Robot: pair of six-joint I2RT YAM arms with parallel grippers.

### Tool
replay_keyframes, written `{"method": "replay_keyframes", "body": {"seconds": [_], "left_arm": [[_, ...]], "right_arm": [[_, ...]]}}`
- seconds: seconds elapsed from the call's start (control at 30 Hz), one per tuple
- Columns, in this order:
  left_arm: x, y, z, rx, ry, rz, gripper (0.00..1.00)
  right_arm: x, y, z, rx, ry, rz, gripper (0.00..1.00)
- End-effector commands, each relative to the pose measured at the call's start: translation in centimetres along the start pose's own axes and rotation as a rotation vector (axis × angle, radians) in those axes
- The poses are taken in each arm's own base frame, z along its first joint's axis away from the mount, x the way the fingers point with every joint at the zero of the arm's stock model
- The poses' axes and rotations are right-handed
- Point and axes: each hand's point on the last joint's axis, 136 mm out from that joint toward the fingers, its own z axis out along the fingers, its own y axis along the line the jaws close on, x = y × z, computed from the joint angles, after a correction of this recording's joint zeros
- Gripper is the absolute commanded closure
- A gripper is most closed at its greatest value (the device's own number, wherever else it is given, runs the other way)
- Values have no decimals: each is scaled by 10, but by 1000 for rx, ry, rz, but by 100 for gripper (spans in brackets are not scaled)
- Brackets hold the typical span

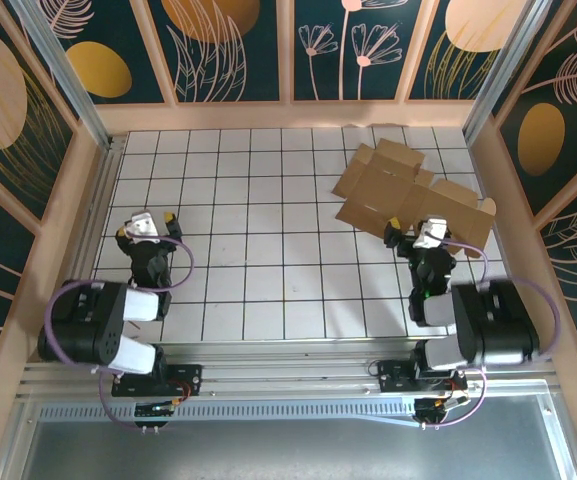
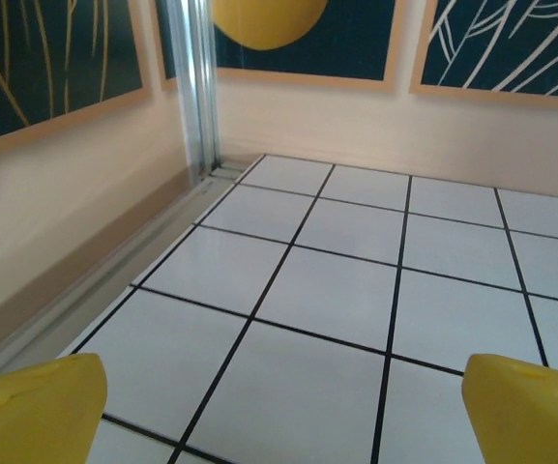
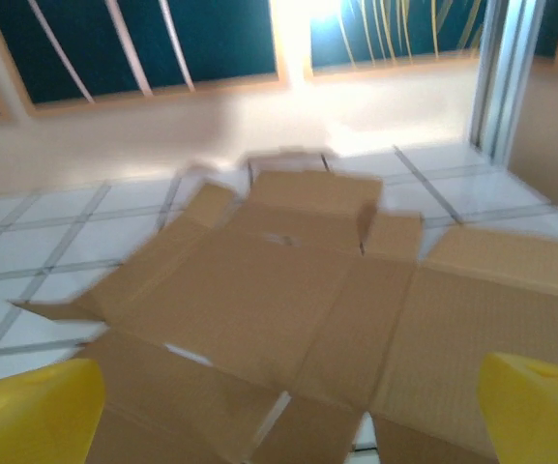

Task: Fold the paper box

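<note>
Tiled table (image 1: pixel 268 200) bears one flat paper box (image 1: pixel 408 195); left tool (image 2: pixel 283 404), right tool (image 3: pixel 283 411): both spread wide.

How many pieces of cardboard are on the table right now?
1. A flat, unfolded sheet lies at the far right of the table, just ahead of the right gripper.

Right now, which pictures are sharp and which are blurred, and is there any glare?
Right wrist view: the paper box looks smeared and soft, with bright glare on the back wall. Left wrist view: floor tiles sharp. Top external view: sharp and evenly lit.
</note>
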Motion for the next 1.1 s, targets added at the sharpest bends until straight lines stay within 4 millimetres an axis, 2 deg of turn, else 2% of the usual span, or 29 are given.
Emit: {"method": "replay_keyframes", "body": {"seconds": [0.0,0.07,0.1,0.2,0.27,0.37,0.47,0.63,0.73,0.8,0.87,1.07], "left_arm": [[-45,12,-11,-64,-28,-216,7],[-61,4,-18,-18,6,-467,9],[-63,-6,-19,27,54,-605,10],[-46,-45,-24,90,281,-953,21],[-41,-86,-29,141,396,-1038,20],[-32,-160,-43,204,568,-1025,22],[-11,-236,-57,288,726,-1072,28],[29,-367,-83,472,948,-1096,32],[54,-424,-102,499,1033,-1080,32],[65,-451,-108,500,1072,-1097,32],[72,-469,-109,492,1079,-1106,30],[127,-497,-117,360,1175,-1098,30]], "right_arm": [[-56,-8,-12,101,-80,90,1],[-72,-17,-13,142,-37,240,1],[-78,-21,-10,143,3,306,1],[-90,-28,6,113,168,463,1],[-102,-19,18,37,257,524,1],[-118,-6,34,-26,332,561,1],[-125,-8,43,-15,345,605,2],[-111,-5,50,-25,409,654,4],[-100,-5,47,-13,446,666,4],[-99,-6,43,-10,445,656,3],[-101,-6,36,-11,428,640,4],[-113,-16,18,39,374,584,2]]}}
